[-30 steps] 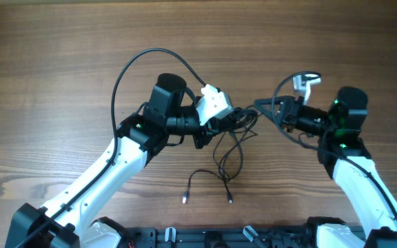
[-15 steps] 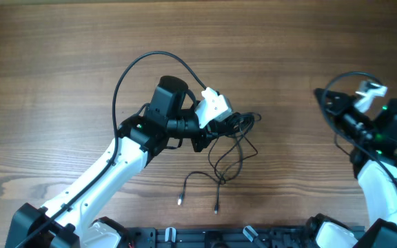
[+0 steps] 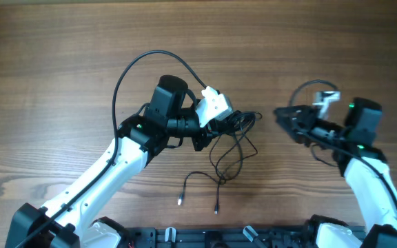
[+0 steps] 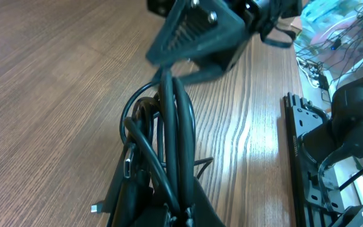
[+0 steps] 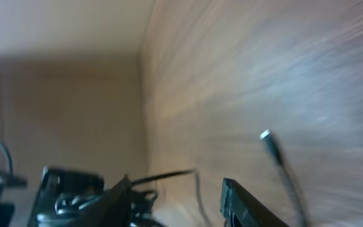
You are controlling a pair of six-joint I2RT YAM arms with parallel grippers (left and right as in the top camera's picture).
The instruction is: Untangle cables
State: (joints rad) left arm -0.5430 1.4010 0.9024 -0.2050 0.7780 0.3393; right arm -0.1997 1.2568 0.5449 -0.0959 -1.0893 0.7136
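**Now: left claw clamped on the tangle, right claw loose**

Look, your left claw point(image 3: 231, 122) is clenched on the cables point(image 4: 175, 126), with several black strands bunched between its fingers. From that claw the loops spill onto the worktop point(image 3: 60, 55). The plug ends point(image 3: 180, 201) lie past the loops, on the side toward your base. Your right claw point(image 3: 281, 116) points at the bundle from the opposite side and is apart from it. Its fingers are spread with nothing between them. Its wrist view is badly blurred.
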